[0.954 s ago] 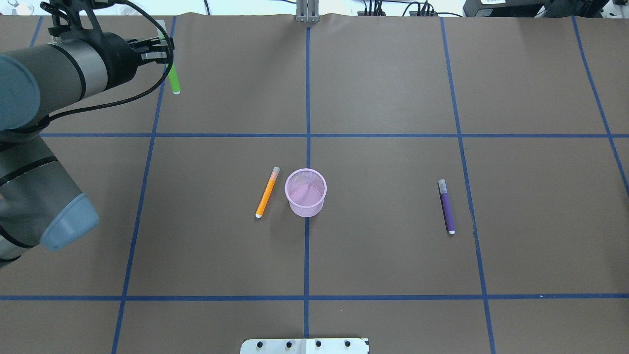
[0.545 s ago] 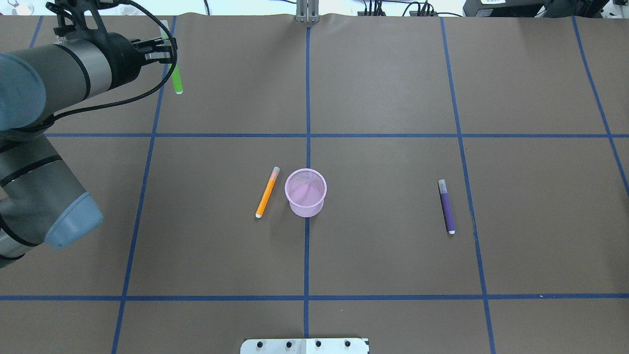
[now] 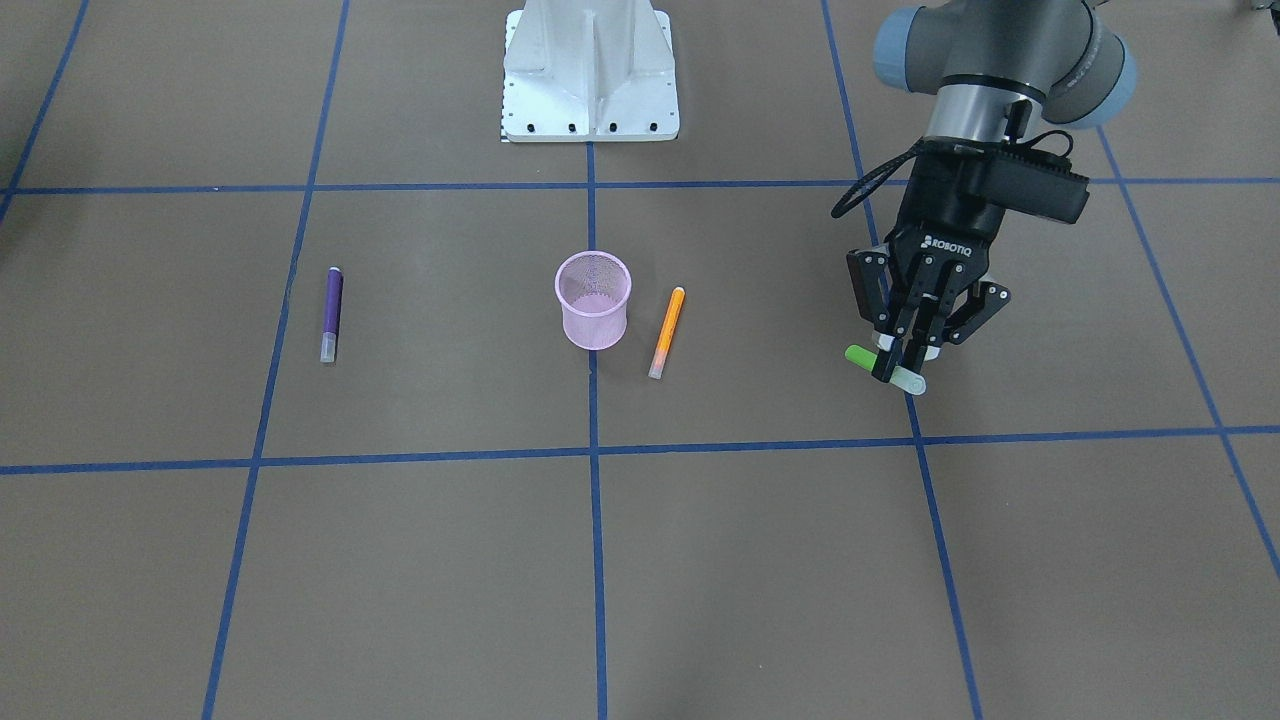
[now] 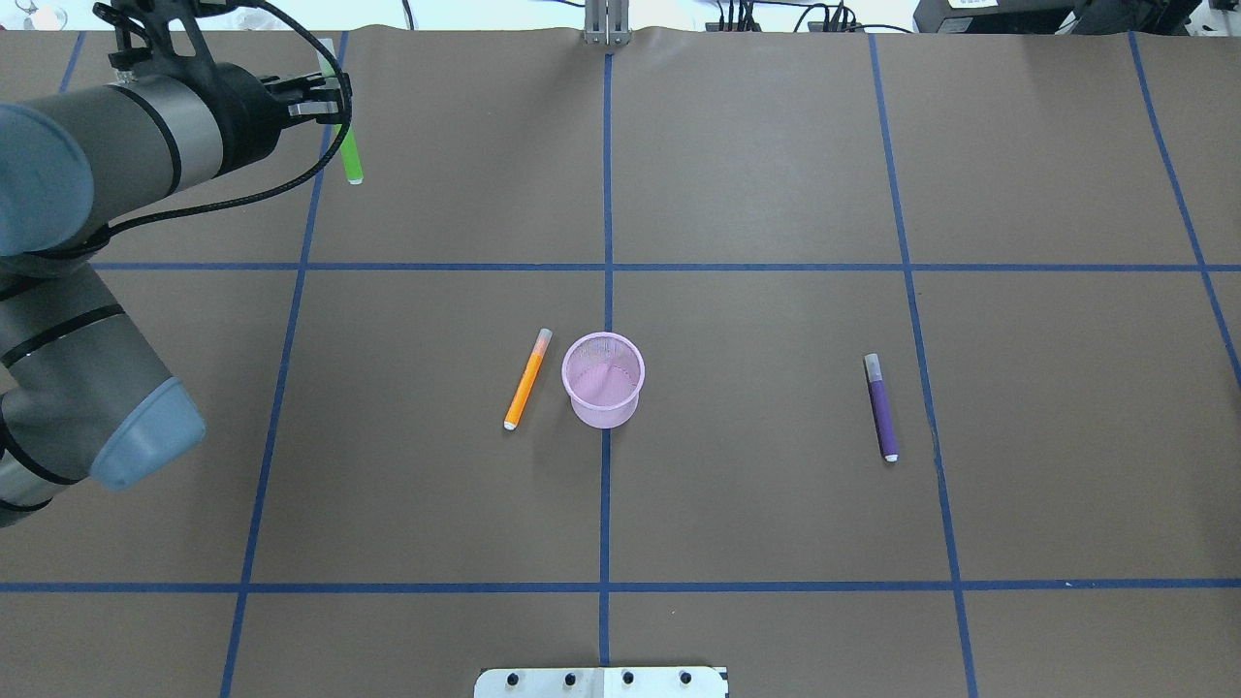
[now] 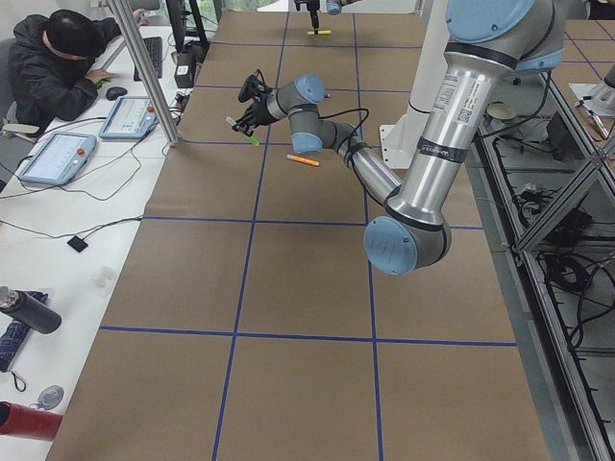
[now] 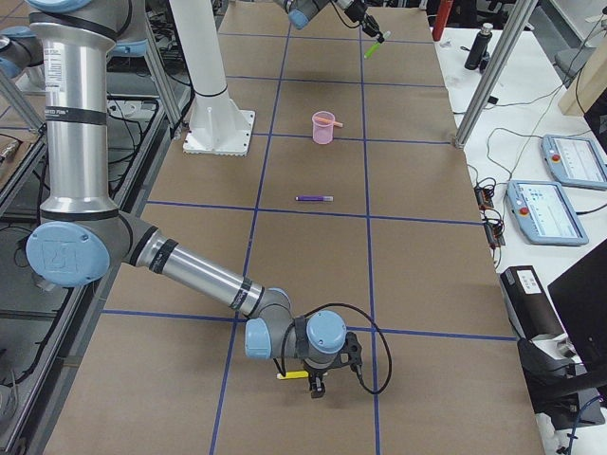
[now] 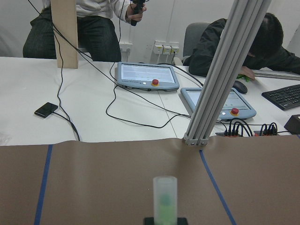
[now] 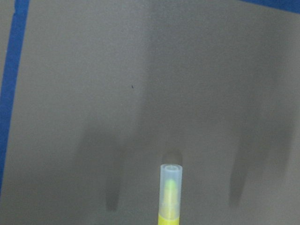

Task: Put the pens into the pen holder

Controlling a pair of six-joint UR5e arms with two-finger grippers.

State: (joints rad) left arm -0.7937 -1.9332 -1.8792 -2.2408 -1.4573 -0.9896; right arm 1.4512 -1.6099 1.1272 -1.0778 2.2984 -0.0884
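The short green marker pen (image 3: 860,355) with its whitish translucent cap is clamped at its middle by the left gripper (image 3: 893,365), the jaws being closed narrowly upon it, at the far left of the table (image 4: 756,174). It is held at a steep slant, cap end up, the long axis running near to far, with the cap toward the far edge. The small round pink wire-mesh pen holder (image 3: 593,325) stands at the table centre, to the right of this claw and nearer, well apart; probably the pen must be carried there and tipped upright. An orange marker pen (image 4: 526,380) lies just left of the holder, and a purple marker pen (image 4: 881,407) lies well to its right. The right gripper (image 6: 318,384) is beside a yellow marker pen (image 6: 292,375); it is still wide open, just starting to close.
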